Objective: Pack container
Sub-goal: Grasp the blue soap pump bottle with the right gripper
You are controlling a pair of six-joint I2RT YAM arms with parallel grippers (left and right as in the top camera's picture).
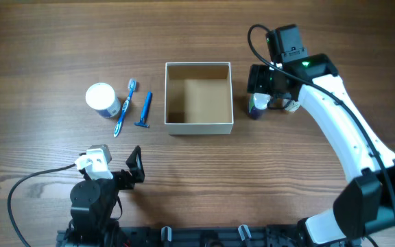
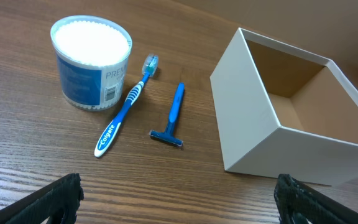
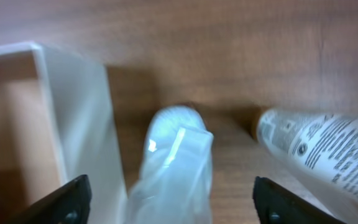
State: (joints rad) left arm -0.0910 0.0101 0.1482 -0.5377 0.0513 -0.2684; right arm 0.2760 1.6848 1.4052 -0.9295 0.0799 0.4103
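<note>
**A:** Where is the container?

**B:** The square, shallow cardboard container (image 1: 199, 127), with cream-white walls and a tan-brown floor, stands open side up near the middle of the brown wooden table (image 1: 46, 41). Its whole floor is visible from overhead.

**A:** What is the left gripper doing?

**B:** The left gripper (image 2: 179, 202) sits low by the table's near edge, well apart from the container. Its 2 black fingers are spread wide and hold nothing.

**A:** What lies in front of it?

**B:** There are 3 things, all left of the container. A round white jar with a blue label (image 2: 92, 62) stands upright. A blue-and-white toothbrush (image 2: 124, 109) lies just beside it. A blue plastic razor (image 2: 173, 115) lies between the toothbrush and the container, touching neither.

**A:** And the right gripper?

**B:** The right gripper (image 3: 176, 198) hangs over the table just off the container's right wall. Its fingers are also wide apart, on either side of a small translucent tube (image 3: 179, 143). There is a gap on each side of the tube, so it is not gripped. The wrist view is blurred. From overhead, the tube shows a purple end and stands just beside the container; they do not touch.

**A:** Is anything else there?

**B:** A white tube with dark print (image 3: 316, 155) stands upright near the translucent tube, on the side away from the container.
</note>
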